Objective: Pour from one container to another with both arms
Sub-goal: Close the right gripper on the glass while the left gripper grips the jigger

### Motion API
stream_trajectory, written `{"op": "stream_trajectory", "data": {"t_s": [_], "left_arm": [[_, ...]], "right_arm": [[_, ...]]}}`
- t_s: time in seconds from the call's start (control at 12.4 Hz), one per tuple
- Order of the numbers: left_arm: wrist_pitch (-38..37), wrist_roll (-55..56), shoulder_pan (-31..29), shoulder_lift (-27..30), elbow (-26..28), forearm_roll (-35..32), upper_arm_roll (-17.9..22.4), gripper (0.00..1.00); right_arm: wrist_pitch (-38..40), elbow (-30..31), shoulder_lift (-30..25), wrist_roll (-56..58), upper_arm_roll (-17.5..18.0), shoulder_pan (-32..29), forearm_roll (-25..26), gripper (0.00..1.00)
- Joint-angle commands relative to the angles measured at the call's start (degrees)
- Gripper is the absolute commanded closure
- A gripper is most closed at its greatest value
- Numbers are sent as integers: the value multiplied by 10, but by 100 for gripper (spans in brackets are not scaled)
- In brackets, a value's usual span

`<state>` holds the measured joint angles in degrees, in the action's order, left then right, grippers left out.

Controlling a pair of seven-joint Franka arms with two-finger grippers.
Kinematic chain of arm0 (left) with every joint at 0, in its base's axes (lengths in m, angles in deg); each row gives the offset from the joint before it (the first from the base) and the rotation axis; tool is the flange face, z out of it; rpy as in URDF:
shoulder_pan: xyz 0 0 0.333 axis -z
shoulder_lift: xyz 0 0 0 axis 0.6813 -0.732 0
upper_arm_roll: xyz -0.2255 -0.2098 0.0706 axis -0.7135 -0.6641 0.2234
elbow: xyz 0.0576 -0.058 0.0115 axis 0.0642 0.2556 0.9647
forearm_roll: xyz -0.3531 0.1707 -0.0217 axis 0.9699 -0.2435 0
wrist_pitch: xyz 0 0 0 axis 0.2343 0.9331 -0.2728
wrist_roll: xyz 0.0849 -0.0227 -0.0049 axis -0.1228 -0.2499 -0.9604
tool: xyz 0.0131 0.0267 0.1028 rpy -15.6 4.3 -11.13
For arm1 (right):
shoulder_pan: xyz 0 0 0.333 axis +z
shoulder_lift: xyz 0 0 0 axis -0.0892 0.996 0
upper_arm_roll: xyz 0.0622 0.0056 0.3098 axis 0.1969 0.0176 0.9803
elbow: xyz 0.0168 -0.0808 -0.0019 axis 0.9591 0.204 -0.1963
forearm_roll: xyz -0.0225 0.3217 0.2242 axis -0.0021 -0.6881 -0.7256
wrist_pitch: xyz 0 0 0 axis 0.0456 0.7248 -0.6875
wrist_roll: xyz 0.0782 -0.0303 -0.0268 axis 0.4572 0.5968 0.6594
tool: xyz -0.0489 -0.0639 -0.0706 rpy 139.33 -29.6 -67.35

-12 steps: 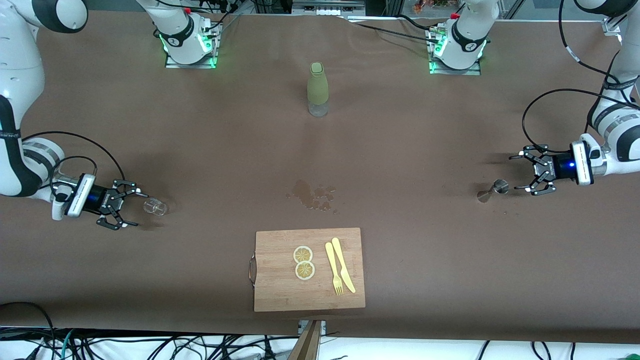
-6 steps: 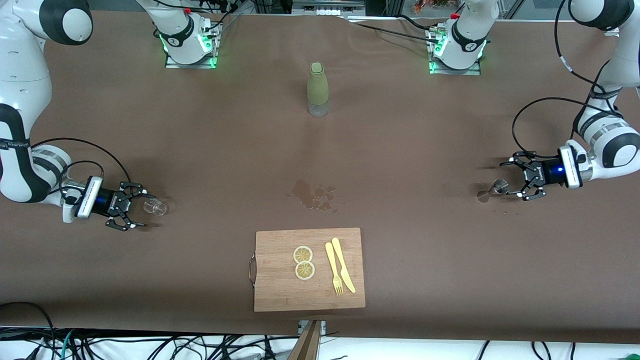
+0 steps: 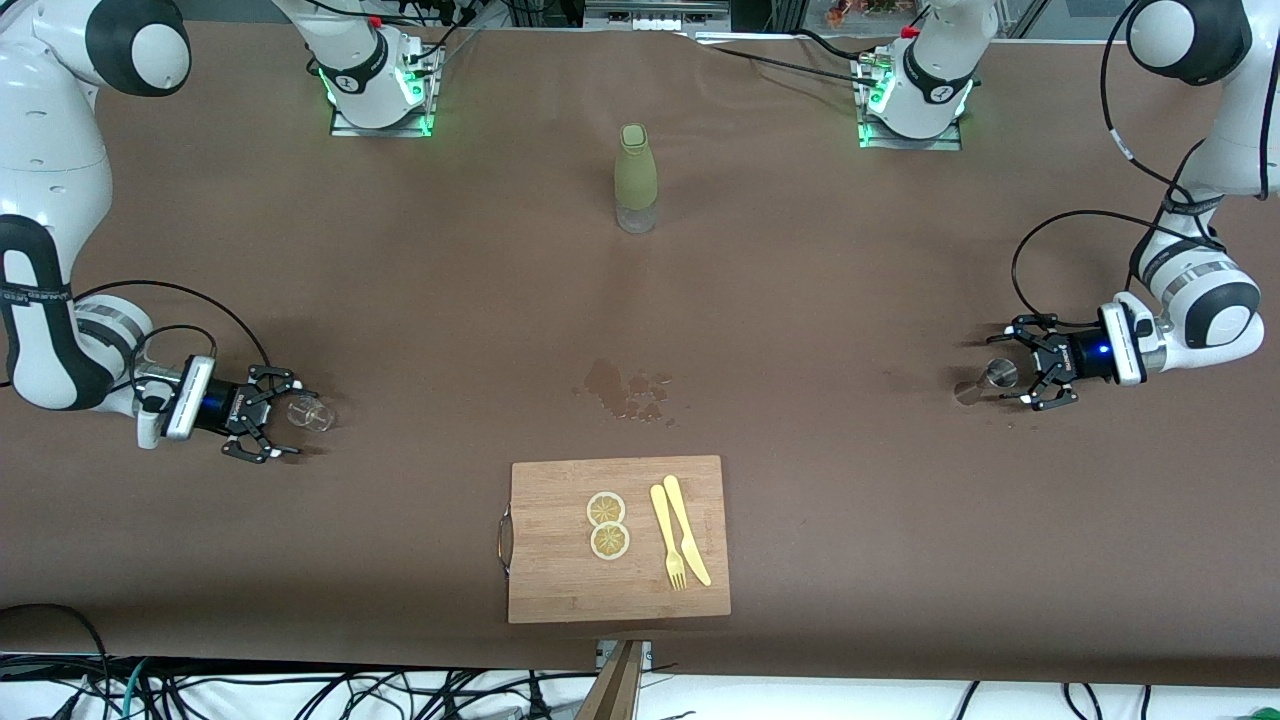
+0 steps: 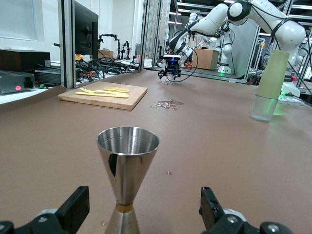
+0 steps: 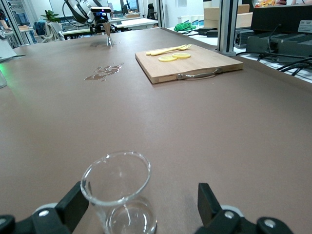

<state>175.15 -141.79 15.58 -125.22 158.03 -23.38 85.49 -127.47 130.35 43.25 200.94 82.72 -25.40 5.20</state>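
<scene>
Closing in low, the left end effector (image 3: pixel 1018 376) stands spread around the jigger (image 3: pixel 985 380) at its end of the tabletop (image 3: pixel 800 300); the right end effector (image 3: pixel 282 414), spread, flanks the glass cup (image 3: pixel 310 413). Centre each before squeezing, gently, keeping both upright

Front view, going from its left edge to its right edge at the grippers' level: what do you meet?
Right arm's black gripper, open → tiny clear glass cup → dark wet spill patch → shiny steel hourglass-shaped jigger → left arm's black gripper, open.
</scene>
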Motion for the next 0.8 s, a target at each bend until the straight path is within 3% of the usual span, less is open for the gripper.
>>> {"op": "stream_trajectory", "data": {"t_s": [0.0, 0.48, 0.72], "left_arm": [[12, -66, 24, -15, -13, 39, 5, 0], [12, -102, 38, -46, -13, 78, 5, 0], [12, -104, 47, -51, -13, 87, 6, 1]], "right_arm": [[5, -18, 12, 1, 4, 3, -9, 2], [3, -18, 12, -1, 5, 6, -8, 25], [3, -18, 15, -1, 5, 6, -8, 25]]}}
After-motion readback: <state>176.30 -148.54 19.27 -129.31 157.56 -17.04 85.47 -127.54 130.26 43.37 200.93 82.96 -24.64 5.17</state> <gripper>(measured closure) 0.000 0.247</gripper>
